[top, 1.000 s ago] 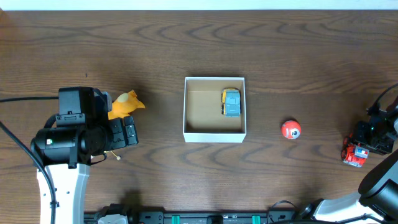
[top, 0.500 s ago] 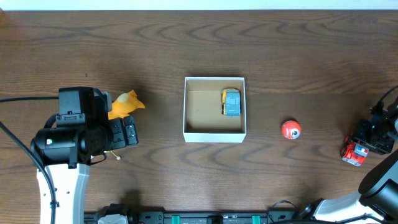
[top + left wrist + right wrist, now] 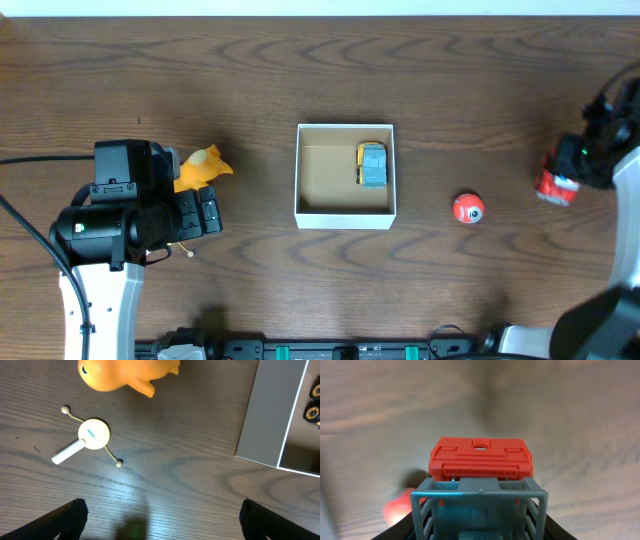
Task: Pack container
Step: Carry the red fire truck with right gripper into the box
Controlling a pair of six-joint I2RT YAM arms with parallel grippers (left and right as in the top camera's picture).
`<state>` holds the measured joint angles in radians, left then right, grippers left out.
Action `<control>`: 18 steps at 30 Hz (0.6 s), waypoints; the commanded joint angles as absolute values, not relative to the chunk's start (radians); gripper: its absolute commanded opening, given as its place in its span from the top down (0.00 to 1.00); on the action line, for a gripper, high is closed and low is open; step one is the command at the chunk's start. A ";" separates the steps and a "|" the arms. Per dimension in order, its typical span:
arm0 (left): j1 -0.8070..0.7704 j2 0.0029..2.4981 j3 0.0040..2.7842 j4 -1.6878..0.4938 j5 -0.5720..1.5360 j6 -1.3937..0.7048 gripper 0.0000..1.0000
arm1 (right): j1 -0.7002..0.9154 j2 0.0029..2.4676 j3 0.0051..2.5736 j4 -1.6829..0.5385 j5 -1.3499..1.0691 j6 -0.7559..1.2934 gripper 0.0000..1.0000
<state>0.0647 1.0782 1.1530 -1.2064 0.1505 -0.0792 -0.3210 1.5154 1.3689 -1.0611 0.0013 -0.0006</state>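
The container (image 3: 345, 216), a square white-walled box with a brown inside, stands mid-table and holds a blue and yellow toy car (image 3: 371, 164); its wall shows in the left wrist view (image 3: 270, 410). My right gripper (image 3: 562, 178) is shut on a red and grey toy truck (image 3: 479, 462), lifted at the far right. A red ball (image 3: 467, 208) lies between the box and the truck. My left gripper (image 3: 160, 515) is open and empty over the table near an orange toy (image 3: 125, 372), also in the overhead view (image 3: 201, 167).
A small white spinner toy with thin ball-tipped arms (image 3: 92, 436) lies on the wood by the left gripper. The left arm's body (image 3: 120, 215) covers the table's left front. A blurred red shape (image 3: 397, 506) shows below the truck.
My right gripper has lifted the red truck and carried it away from the front edge, toward the table's back and slightly left. The left arm has not moved.
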 commanded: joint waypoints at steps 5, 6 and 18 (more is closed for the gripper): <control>0.069 1.079 1.171 -1.212 0.149 -0.088 0.02 | 0.021 1.340 1.427 -1.020 0.095 0.222 0.99; 0.069 1.079 1.171 -1.212 0.149 -0.088 0.02 | 0.067 1.327 1.427 -1.010 0.111 0.260 0.99; 0.069 1.079 1.171 -1.211 0.149 -0.089 0.02 | 0.593 1.366 1.427 -0.868 0.342 0.618 0.99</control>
